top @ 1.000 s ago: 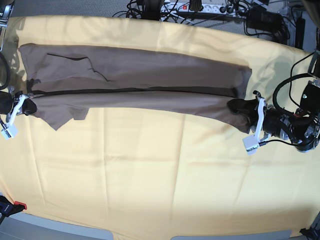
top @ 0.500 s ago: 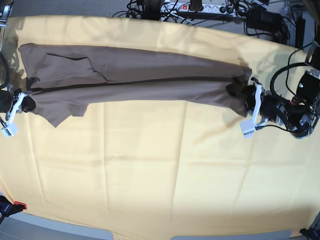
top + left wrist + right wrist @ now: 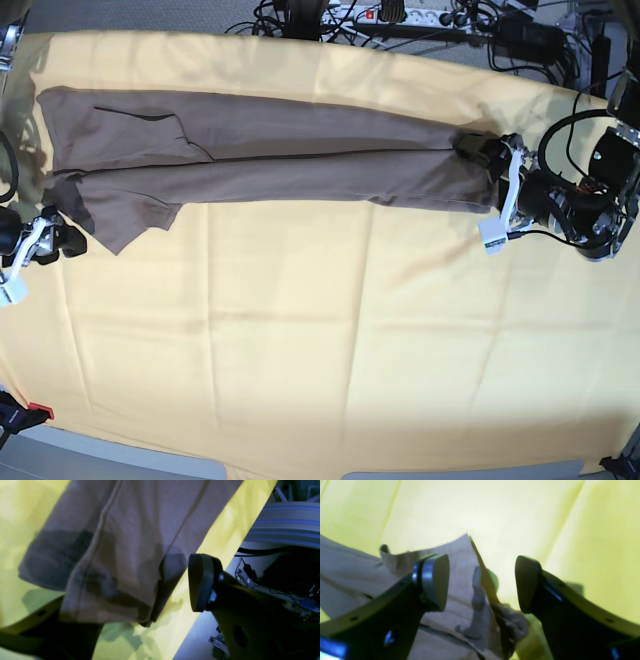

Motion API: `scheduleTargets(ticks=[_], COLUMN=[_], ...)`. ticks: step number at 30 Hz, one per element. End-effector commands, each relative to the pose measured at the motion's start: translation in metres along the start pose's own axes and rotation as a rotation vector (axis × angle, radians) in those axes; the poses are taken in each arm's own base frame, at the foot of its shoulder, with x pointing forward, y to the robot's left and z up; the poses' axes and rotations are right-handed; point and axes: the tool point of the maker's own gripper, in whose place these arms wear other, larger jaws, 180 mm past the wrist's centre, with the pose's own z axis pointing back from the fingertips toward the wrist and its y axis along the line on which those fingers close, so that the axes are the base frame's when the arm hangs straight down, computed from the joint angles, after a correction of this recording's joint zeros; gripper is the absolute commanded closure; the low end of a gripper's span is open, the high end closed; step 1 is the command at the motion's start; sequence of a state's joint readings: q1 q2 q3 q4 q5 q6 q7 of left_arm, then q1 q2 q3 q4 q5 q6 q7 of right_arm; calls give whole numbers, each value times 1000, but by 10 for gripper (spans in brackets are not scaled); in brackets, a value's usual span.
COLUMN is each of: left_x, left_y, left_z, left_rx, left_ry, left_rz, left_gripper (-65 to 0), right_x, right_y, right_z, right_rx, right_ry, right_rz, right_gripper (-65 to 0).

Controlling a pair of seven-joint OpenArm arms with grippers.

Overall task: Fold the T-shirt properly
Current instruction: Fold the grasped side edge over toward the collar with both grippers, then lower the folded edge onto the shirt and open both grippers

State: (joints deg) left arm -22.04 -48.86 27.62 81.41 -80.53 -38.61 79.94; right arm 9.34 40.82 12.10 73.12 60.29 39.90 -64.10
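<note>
Between both open grippers, T-shirt (image 3: 270, 160) folded lengthwise, released

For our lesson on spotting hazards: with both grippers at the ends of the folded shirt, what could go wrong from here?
1. The left gripper stands open with the T-shirt hem lying over its lower finger; pulling back might drag the fold open.
2. Beside the right gripper, the sleeve corner is bunched and sticks past the fold, so a later fold may turn out uneven.
</note>
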Motion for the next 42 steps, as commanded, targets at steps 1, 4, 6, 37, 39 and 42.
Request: scheduleTargets(ticks=[1,4,6,37,39,42], left_x=[6,6,7,9,9,10], left_y=[4,4,4,3,3,3], left_z=[13,13,13,13,13,15], left_rx=[28,27,27,21,21,25], left_ry=[-15,-16,-21,-33,-34,-36], left_rz=[-16,-15,-15,-15,-19,-21], left_gripper=[-379,-379,-379,-379,-379,-379], right_x=[18,7,0,9,7,0], right_y=[-4,-5,-9,63,69,85], right_z=[7,-10,-19,-2,1,5], right_rx=[-19,-61,-95,341,342,348], right_ry=[-55,-25,-18,-45,-39,-19], right_rz=[23,37,40,-118,-87,-23], right_gripper=[-433,-433,-433,0,0,0])
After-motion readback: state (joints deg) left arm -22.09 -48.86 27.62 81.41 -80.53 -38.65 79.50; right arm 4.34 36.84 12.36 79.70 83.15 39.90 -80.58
